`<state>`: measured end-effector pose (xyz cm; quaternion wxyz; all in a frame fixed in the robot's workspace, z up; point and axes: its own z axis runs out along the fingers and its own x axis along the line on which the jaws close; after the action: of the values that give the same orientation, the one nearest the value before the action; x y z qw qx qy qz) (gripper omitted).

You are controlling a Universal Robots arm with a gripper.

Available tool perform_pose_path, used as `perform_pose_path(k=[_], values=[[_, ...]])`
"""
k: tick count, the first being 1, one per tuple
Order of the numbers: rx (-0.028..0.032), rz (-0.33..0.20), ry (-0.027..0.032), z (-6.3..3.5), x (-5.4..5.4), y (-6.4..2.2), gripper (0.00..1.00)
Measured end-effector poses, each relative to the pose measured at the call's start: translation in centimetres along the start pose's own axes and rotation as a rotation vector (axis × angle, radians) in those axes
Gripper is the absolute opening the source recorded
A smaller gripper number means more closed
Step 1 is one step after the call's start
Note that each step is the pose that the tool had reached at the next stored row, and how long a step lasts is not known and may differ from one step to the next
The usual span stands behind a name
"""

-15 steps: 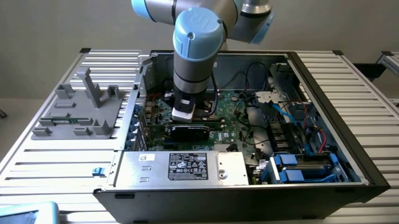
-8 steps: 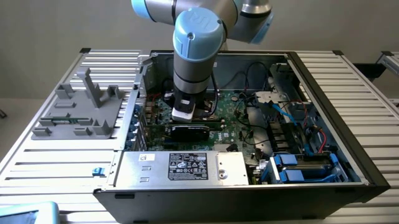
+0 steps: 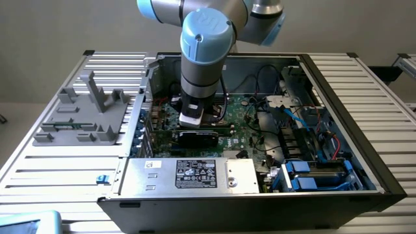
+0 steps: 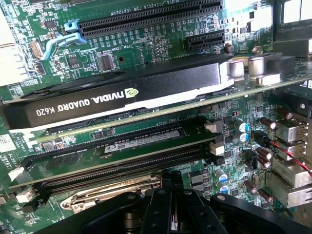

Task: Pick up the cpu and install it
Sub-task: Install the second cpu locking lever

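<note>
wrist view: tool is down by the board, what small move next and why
Probably ease the tool straight down, slowly: jaws shut, it hangs just above the socket's metal frame, close beside the memory slots. It does not hold the cpu.

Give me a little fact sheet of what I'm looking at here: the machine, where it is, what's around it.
Machine: one robot arm reaching down into an open computer case
Gripper: gripper shut, just above the green motherboard
Nearest parts: black graphics card marked NVIDIA Quadro K620, long memory slots beside it
CPU: cannot tell where it is
Also in case: silver box with black label
Outside case: grey fixture on the slatted table
</note>
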<state>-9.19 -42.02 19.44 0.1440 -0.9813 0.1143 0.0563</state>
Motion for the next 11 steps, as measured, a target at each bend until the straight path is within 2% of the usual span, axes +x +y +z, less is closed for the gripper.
perform_pose_path(k=[11], values=[[0.0003, 0.002, 0.0005, 0.1, 0.01, 0.0, 0.12]])
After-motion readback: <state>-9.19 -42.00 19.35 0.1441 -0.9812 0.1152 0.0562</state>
